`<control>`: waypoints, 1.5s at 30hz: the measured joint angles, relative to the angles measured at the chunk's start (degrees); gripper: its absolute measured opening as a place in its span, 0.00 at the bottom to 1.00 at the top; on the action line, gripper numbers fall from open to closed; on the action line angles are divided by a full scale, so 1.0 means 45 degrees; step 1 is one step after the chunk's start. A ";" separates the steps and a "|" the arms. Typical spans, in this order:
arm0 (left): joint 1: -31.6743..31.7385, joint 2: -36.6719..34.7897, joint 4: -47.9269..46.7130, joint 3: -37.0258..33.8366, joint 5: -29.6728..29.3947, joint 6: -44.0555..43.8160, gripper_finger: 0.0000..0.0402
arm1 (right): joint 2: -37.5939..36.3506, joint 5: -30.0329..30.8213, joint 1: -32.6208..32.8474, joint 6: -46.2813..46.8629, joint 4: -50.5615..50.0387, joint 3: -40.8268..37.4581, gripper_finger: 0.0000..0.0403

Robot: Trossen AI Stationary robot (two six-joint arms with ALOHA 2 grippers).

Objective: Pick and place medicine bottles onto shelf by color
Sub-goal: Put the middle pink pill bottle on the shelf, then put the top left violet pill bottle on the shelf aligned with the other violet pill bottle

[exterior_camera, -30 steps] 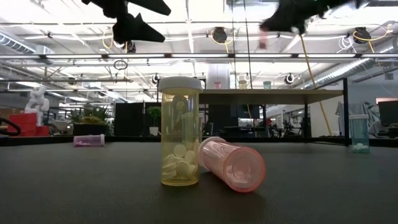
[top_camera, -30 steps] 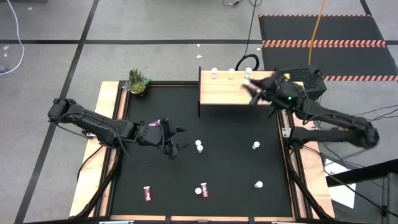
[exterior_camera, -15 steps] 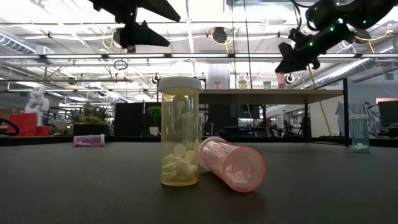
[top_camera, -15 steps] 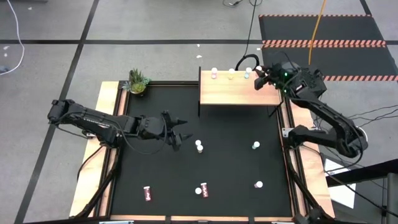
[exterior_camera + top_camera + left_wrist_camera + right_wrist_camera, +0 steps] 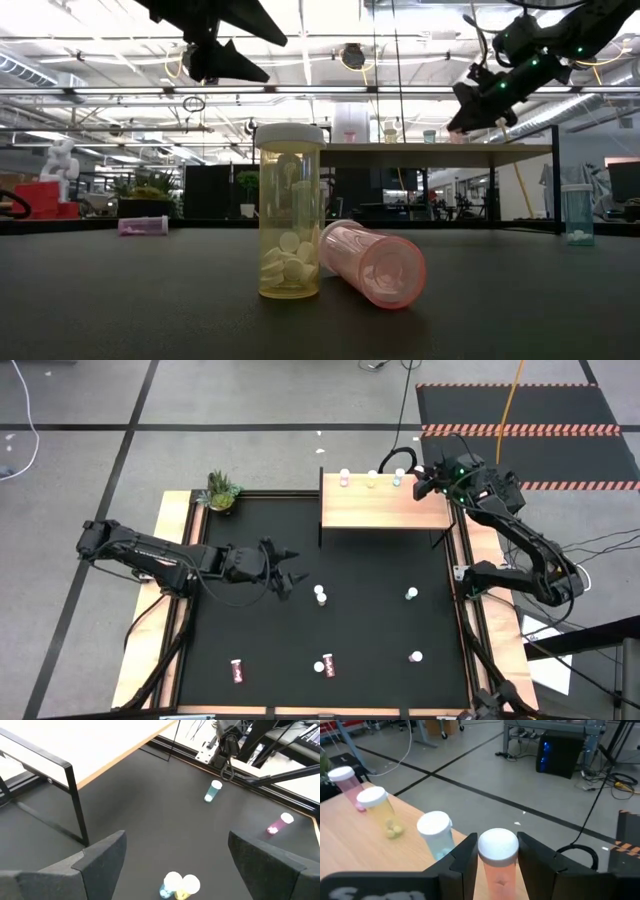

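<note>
The right claw sits at the upper right of the high view, over the back right corner of the shelf, pinching a red bottle with a white cap. Beside it on the shelf stand a teal bottle, a yellow bottle and a pink bottle in a row. The left claw hovers left of centre over the black desk, fingers spread wide. Below it two bottles, apparently teal and yellow, stand touching; others are scattered across the desk.
</note>
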 joint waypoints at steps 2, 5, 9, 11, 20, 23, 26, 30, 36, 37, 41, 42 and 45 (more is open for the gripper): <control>-0.0007 0.0000 -0.0011 0.0000 0.0000 0.0036 0.87 | -0.0005 0.0157 -0.0008 -0.0123 -0.0071 0.0000 0.29; -0.0007 0.0000 -0.0053 0.0000 0.0004 0.0026 0.87 | -0.0005 0.0289 -0.0100 -0.0130 -0.0256 0.0000 0.29; -0.0007 0.0000 -0.0053 0.0000 0.0000 0.0102 0.87 | -0.0005 0.0303 -0.0221 -0.0130 -0.0253 0.0000 0.29; -0.0007 0.0000 -0.0058 0.0000 0.0001 0.0222 0.87 | -0.0005 0.0296 -0.0288 -0.0025 -0.0259 0.0000 0.29; -0.0007 0.0000 -0.0063 0.0000 0.0005 0.0327 0.87 | -0.0025 0.0286 -0.0316 0.0222 -0.0739 0.0034 0.33; -0.0007 0.0000 -0.0063 0.0000 0.0005 0.0332 0.87 | -0.0024 0.0294 -0.0316 0.0355 -0.0851 0.0029 0.34; -0.0007 0.0000 -0.0063 0.0000 0.0010 0.0316 0.87 | -0.0110 0.0298 -0.0316 0.0451 -0.0924 0.0011 0.37; -0.0007 0.0000 -0.0033 0.0000 0.0193 0.0225 0.87 | -0.0409 0.0309 -0.0316 0.0447 -0.0871 0.0015 0.44; -0.0007 -0.0067 0.0053 -0.0005 0.0481 -0.0076 0.87 | -0.1325 0.0374 -0.0316 0.0540 -0.0876 0.0010 0.56; -0.0007 -0.0213 0.0038 -0.0020 0.0500 -0.0287 0.87 | -0.1641 0.0365 -0.0308 0.0615 -0.0863 0.0010 0.57; 0.0138 -0.1171 -0.0012 -0.0019 0.0498 -0.1250 0.87 | -0.3256 0.0307 -0.0023 0.1156 -0.0856 0.0027 0.59; 0.0186 -0.1491 -0.0098 -0.0024 0.0500 -0.1384 0.87 | -0.3688 0.0237 0.0122 0.1307 -0.0853 0.0077 0.59; 0.0301 -0.2408 -0.0013 -0.0019 0.0490 -0.1211 0.87 | -0.4707 -0.0564 0.0760 0.2003 -0.0989 0.0338 0.59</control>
